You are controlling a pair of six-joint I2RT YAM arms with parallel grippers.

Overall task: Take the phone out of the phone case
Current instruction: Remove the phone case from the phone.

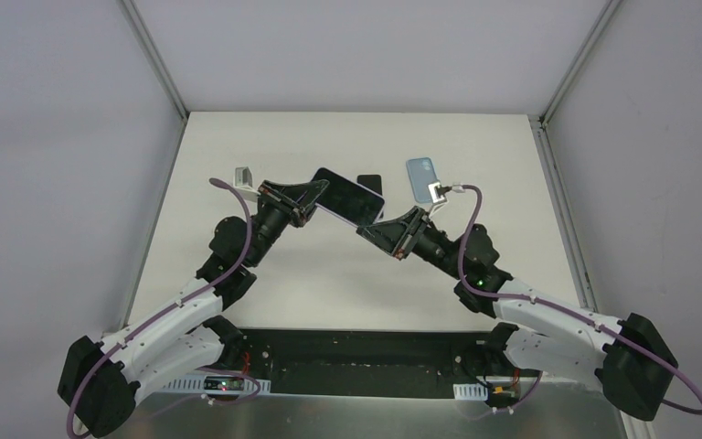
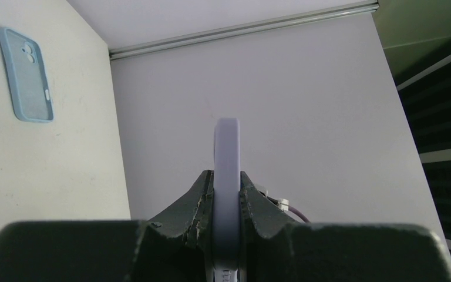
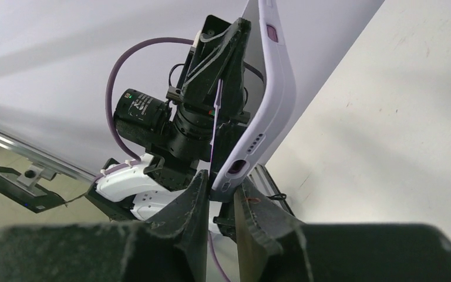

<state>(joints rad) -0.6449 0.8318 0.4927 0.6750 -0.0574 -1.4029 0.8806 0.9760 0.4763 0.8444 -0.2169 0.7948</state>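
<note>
A phone in a lilac case (image 1: 349,197) is held tilted above the table between both arms, its dark screen up. My left gripper (image 1: 313,198) is shut on its left end; in the left wrist view the lilac edge (image 2: 228,170) stands upright between the fingers (image 2: 202,194). My right gripper (image 1: 382,223) is shut on the case's lower right corner. In the right wrist view the lilac case (image 3: 276,100) bends slightly, and its corner with the port cutout sits between my fingertips (image 3: 222,187).
A light blue phone case (image 1: 423,178) lies flat on the white table (image 1: 238,155) behind the right wrist; it also shows in the left wrist view (image 2: 26,73). A small dark flat object (image 1: 369,179) lies behind the held phone. Grey walls enclose the table.
</note>
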